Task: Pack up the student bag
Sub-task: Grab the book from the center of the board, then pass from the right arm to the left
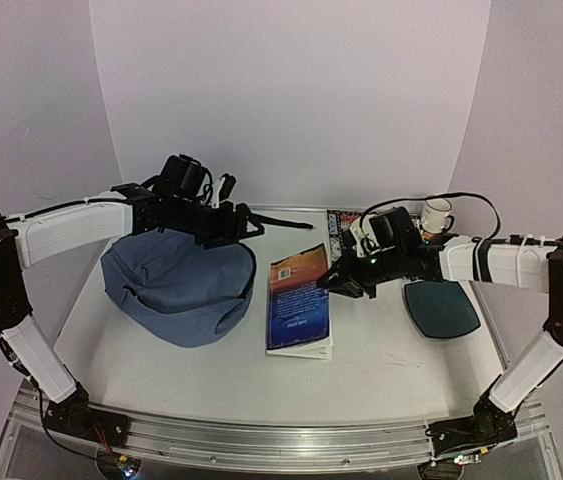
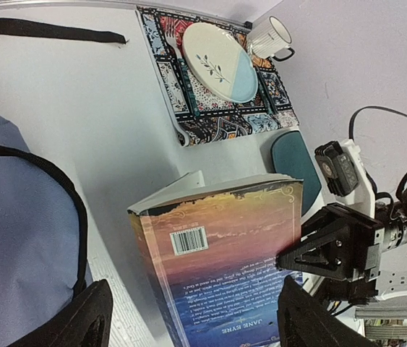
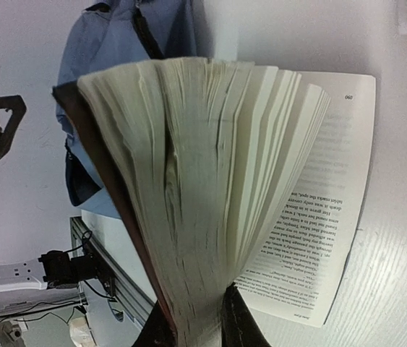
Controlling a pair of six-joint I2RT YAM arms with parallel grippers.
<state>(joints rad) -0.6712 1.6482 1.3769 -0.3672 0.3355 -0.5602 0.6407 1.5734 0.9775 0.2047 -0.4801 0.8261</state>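
Observation:
The slate-blue student bag (image 1: 176, 282) lies slumped at the left of the table, and its fabric fills the left edge of the left wrist view (image 2: 15, 238). My left gripper (image 1: 239, 226) hovers over the bag's far right corner, open and empty (image 2: 189, 332). A paperback book (image 1: 299, 300) lies just right of the bag, back cover up (image 2: 225, 253). My right gripper (image 1: 333, 283) is shut on the book's right edge (image 3: 199, 329), pinching the cover and a thick block of pages (image 3: 210, 181) lifted off the bottom pages.
A patterned placemat (image 2: 217, 116) with a plate (image 2: 217, 61) lies at the back, and a mug (image 1: 437, 215) stands beside it. A dark teal oval object (image 1: 441, 308) lies at the right. A black bag strap (image 1: 286, 222) trails across the table behind the book.

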